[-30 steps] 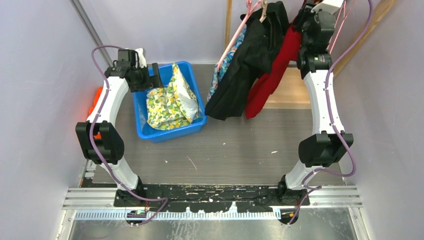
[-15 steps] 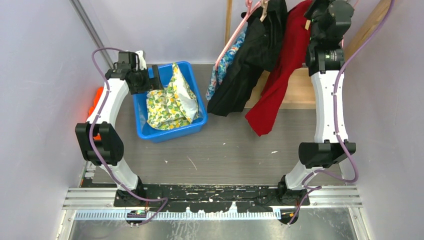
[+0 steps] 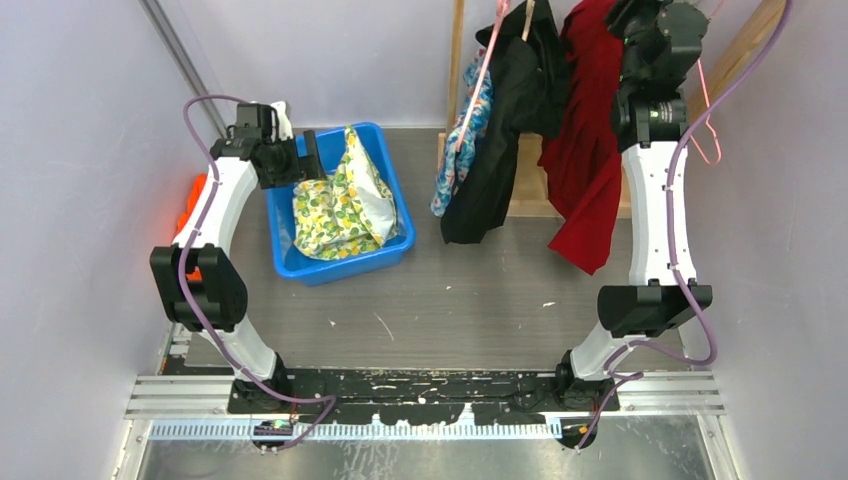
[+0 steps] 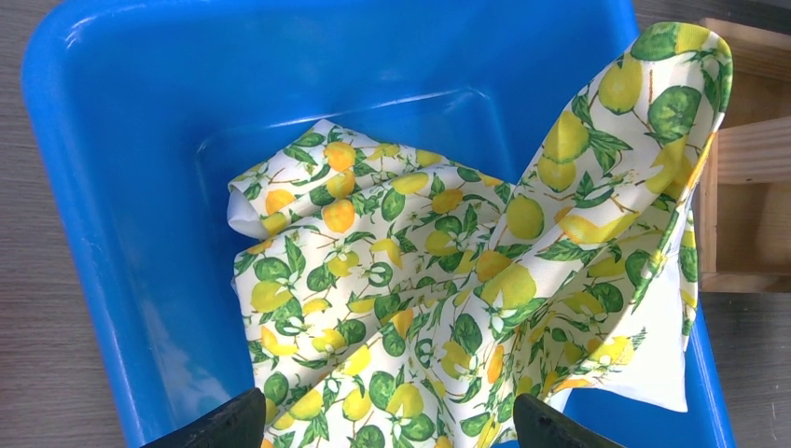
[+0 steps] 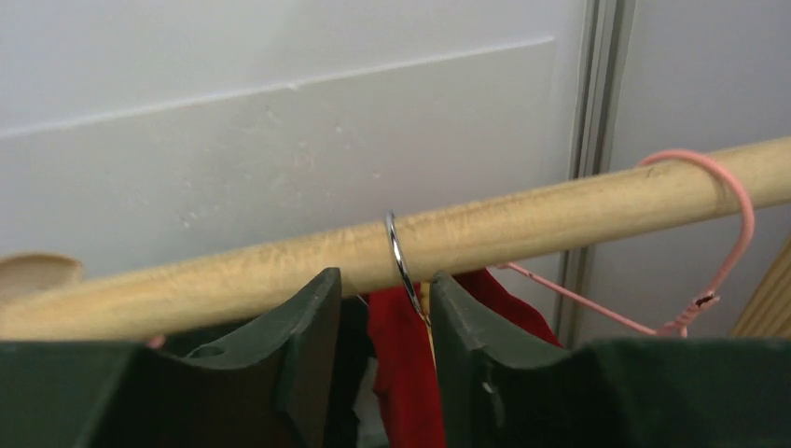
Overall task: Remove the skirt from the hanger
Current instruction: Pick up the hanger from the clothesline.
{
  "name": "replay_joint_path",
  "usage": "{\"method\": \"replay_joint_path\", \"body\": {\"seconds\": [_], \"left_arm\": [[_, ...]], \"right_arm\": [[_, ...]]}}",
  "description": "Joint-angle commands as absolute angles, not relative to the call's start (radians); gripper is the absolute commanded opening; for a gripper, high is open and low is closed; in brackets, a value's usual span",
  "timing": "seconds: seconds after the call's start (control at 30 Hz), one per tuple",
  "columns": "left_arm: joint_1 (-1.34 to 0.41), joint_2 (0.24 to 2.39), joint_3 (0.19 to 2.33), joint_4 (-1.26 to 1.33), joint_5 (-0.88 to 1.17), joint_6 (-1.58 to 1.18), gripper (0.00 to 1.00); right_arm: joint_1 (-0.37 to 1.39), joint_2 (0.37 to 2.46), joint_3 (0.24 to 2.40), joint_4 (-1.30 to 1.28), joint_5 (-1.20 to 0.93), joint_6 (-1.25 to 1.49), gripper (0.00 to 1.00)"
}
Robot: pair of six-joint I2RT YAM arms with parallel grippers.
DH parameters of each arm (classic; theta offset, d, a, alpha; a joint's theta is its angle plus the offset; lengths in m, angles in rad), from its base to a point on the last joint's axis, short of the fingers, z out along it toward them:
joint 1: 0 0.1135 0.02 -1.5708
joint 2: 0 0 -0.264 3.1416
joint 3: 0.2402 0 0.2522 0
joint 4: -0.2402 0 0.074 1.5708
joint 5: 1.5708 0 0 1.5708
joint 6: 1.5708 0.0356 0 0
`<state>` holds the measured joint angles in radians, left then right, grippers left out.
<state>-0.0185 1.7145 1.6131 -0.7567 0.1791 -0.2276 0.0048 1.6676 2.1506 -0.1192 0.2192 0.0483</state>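
The red skirt (image 3: 585, 150), likely soft and light, hangs limp from a wooden rod (image 5: 560, 210), best taken at the waistband, where the right pincer (image 5: 382, 291) stands narrowly parted, grip unclear; the left pincer (image 4: 382, 425) gapes empty over a bin (image 4: 112, 112).

My left gripper (image 4: 392, 429) hangs at ten o'clock, jaws wide; my right gripper (image 5: 384, 301) is raised at one o'clock, jaws narrowly apart.

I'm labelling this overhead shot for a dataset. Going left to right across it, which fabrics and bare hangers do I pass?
Lemon-print cloth → black garment → red skirt → empty pink hanger.
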Motion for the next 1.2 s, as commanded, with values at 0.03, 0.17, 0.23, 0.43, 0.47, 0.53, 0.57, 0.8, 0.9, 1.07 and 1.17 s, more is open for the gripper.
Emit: {"method": "replay_joint_path", "body": {"seconds": [0.03, 0.17, 0.23, 0.43, 0.47, 0.53, 0.57, 0.8, 0.9, 1.07, 1.17], "left_arm": [[-0.015, 1.711, 1.637, -0.720, 0.188, -0.212, 0.99], [-0.014, 1.757, 1.665, -0.710, 0.208, -0.217, 0.99], [-0.014, 1.779, 1.675, -0.697, 0.220, -0.218, 0.99], [-0.014, 1.849, 1.699, -0.656, 0.231, -0.224, 0.99], [-0.014, 1.860, 1.703, -0.647, 0.242, -0.231, 0.99], [-0.014, 1.884, 1.712, -0.636, 0.259, -0.239, 0.99], [-0.015, 1.891, 1.717, -0.631, 0.263, -0.242, 0.99], [-0.009, 1.934, 1.738, -0.622, 0.268, -0.250, 0.99], [-0.002, 1.946, 1.747, -0.619, 0.276, -0.257, 0.99], [0.004, 1.957, 1.756, -0.616, 0.280, -0.259, 0.99], [0.008, 1.960, 1.759, -0.614, 0.283, -0.264, 0.99]], "right_arm": [[0.009, 1.579, 2.026, -0.106, 0.250, 0.074, 0.65], [0.009, 1.546, 1.995, -0.158, 0.308, 0.072, 0.69], [0.009, 1.534, 1.992, -0.181, 0.353, 0.054, 0.69], [0.009, 1.534, 2.043, -0.246, 0.390, -0.006, 0.70], [0.009, 1.534, 2.047, -0.247, 0.400, -0.011, 0.70], [0.009, 1.540, 2.054, -0.255, 0.404, -0.020, 0.70], [0.009, 1.546, 2.060, -0.269, 0.403, -0.023, 0.70], [0.009, 1.568, 2.097, -0.409, 0.382, -0.031, 0.71], [0.008, 1.574, 2.089, -0.441, 0.372, -0.012, 0.71], [0.009, 1.596, 2.097, -0.462, 0.377, -0.009, 0.72], [0.009, 1.632, 2.127, -0.471, 0.378, -0.005, 0.72]]}}
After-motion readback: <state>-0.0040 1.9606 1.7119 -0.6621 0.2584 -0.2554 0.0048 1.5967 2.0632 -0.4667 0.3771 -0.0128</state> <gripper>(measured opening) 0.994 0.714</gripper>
